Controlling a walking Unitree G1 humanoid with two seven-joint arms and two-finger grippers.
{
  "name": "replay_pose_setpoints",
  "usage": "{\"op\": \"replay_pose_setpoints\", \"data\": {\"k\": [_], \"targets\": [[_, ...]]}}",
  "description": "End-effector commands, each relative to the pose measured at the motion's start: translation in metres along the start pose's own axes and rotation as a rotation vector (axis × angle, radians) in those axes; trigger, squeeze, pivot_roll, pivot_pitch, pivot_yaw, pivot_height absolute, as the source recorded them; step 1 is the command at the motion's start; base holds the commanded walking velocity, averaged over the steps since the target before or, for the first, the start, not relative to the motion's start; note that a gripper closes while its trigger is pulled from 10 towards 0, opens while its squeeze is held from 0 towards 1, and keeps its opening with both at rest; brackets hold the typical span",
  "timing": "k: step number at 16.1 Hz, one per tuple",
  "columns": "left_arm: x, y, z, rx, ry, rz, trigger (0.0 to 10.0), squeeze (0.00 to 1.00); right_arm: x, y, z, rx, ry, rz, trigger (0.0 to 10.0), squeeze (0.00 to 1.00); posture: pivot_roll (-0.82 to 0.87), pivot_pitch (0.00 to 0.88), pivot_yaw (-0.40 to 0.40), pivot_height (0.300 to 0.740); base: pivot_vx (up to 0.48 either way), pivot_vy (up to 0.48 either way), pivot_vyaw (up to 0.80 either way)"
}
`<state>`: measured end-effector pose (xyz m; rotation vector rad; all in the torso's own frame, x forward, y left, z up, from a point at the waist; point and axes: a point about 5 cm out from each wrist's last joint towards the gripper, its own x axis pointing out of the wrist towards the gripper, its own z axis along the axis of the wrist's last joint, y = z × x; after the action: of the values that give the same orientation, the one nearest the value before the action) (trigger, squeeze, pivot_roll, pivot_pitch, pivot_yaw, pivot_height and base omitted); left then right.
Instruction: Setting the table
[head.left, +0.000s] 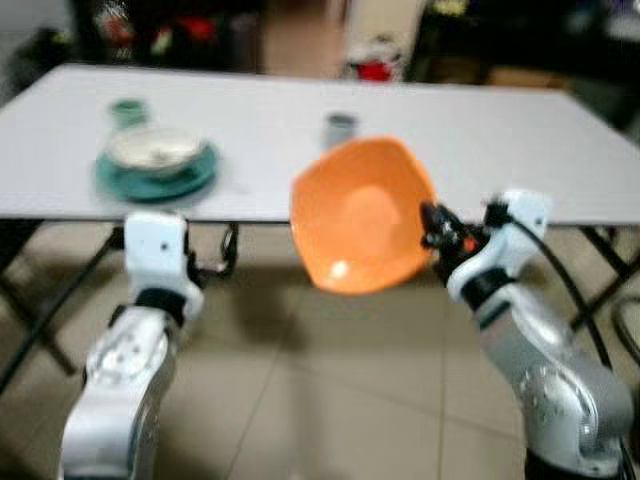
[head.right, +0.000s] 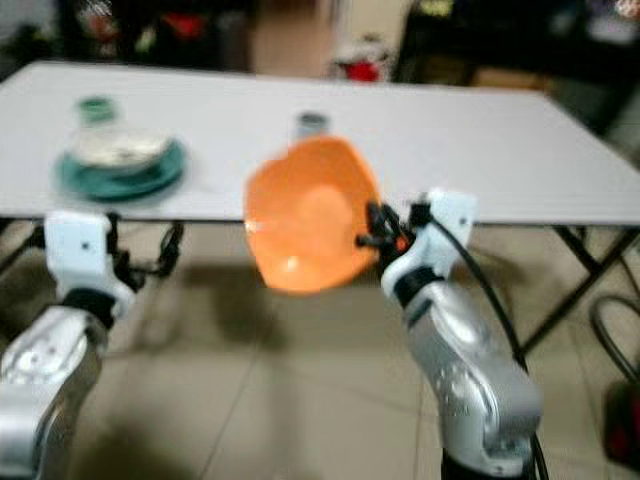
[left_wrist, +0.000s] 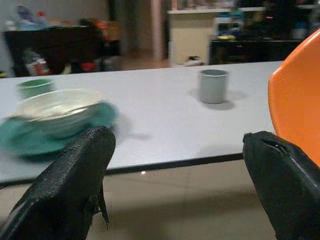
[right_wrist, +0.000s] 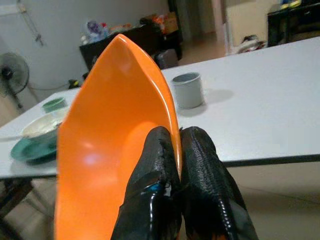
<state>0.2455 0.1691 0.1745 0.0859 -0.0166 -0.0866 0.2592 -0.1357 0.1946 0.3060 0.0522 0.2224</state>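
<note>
So: right gripper (head.left: 432, 228) pinches the rim of the shallow orange plastic bowl (head.left: 362, 215), tilted on edge, probably short of the white table (head.left: 480, 140). Left gripper (left_wrist: 175, 165) hangs open, empty.
</note>
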Motion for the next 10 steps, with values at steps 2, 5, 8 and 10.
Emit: {"op": "replay_pose_setpoints", "data": {"k": [2,5,8,10], "targets": [[0.0019,-0.0103,0.0049,-0.009,-0.024,-0.047,10.0,0.0,-0.0049,-0.0087,0.0125,-0.024,-0.057,-0.042,10.0,0.0,-0.07,0.0,-0.011,0.74,0.289,0.0,-0.8],[0.0016,-0.0101,0.0048,-0.006,-0.024,-0.051,10.0,0.0,-0.005,-0.0077,0.0125,-0.023,-0.06,-0.037,10.0,0.0,-0.07,0.0,-0.01,0.74,0.284,0.0,-0.42],[0.0013,-0.0098,0.0051,-0.005,-0.023,-0.047,10.0,0.0,-0.0021,-0.0051,0.0136,-0.016,-0.065,-0.017,10.0,0.0,-0.06,0.0,-0.009,0.74,0.285,0.0,0.0],[0.0008,-0.0091,0.0054,-0.005,-0.022,-0.038,10.0,0.0,0.0023,-0.003,0.0158,-0.012,-0.073,-0.007,10.0,0.0,-0.06,0.0,-0.009,0.74,0.285,0.0,0.0]]}}
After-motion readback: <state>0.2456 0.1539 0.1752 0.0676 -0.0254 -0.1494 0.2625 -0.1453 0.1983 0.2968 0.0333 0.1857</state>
